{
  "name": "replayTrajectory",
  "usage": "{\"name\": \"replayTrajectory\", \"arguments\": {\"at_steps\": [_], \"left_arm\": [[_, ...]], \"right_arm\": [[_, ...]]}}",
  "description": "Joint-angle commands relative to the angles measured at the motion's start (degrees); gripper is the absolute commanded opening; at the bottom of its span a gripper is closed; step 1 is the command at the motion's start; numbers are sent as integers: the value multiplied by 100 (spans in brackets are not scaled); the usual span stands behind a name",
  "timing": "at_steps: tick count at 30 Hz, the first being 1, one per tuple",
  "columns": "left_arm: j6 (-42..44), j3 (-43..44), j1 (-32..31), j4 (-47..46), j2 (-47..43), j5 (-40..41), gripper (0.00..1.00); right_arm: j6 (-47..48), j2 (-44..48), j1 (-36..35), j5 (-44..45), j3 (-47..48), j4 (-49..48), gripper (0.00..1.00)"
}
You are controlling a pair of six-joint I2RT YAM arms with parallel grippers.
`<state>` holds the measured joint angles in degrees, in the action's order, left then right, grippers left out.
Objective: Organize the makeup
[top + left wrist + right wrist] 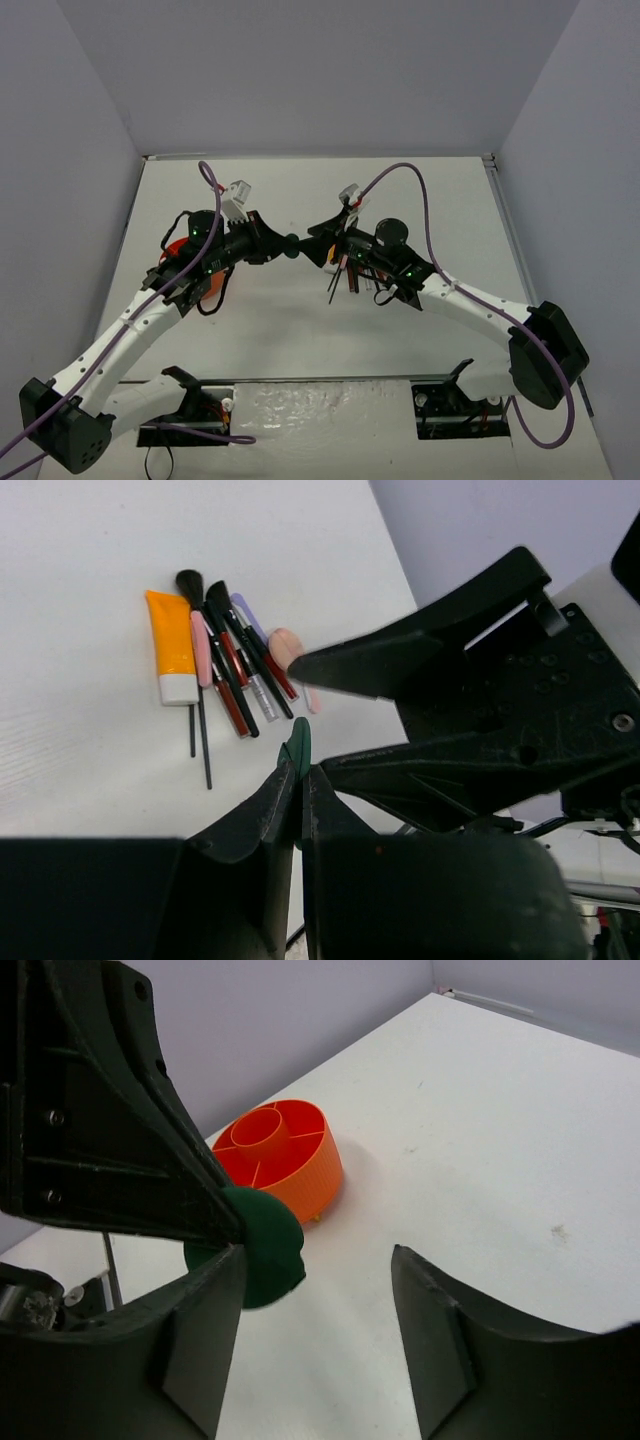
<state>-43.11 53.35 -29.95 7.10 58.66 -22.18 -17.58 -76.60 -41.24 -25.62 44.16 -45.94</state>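
My left gripper (283, 246) is shut on a dark green makeup sponge (299, 745), held above the table; the sponge also shows in the right wrist view (265, 1245). My right gripper (326, 242) is open, facing the left gripper, with the sponge just beside its left finger (195, 1330). The rest of the makeup lies in a row on the table: an orange-white tube (172, 645), thin black brushes and pencils (235, 660) and a pale pink puff (285, 645). In the top view this row (345, 278) is partly hidden under the right arm.
The round orange divided tub (283, 1160) stands on the table beyond the sponge, partly under the left arm in the top view (178, 252). Grey walls close the table at the back and sides. The right gripper's fingers (420, 650) fill the right of the left wrist view.
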Motion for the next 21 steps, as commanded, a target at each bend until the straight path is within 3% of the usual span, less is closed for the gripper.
{"name": "replayTrajectory", "arguments": {"at_steps": [1,6,10,16,21], "left_arm": [[412,491,-46,139,-156,484,0],[975,821,-37,1559,-418,1507,0],[1481,1346,-25,2874,-551,2945,0],[1992,1813,426,3914,-516,4006,0],[2488,1811,1837,4221,-391,3709,0]], "right_arm": [[381,592,-64,95,101,-54,62],[890,1063,-24,933,31,691,81],[1169,1508,11,1913,-16,1471,98],[1198,2060,20,3244,-74,2458,100],[942,2447,11,3389,-423,2618,100]]}}
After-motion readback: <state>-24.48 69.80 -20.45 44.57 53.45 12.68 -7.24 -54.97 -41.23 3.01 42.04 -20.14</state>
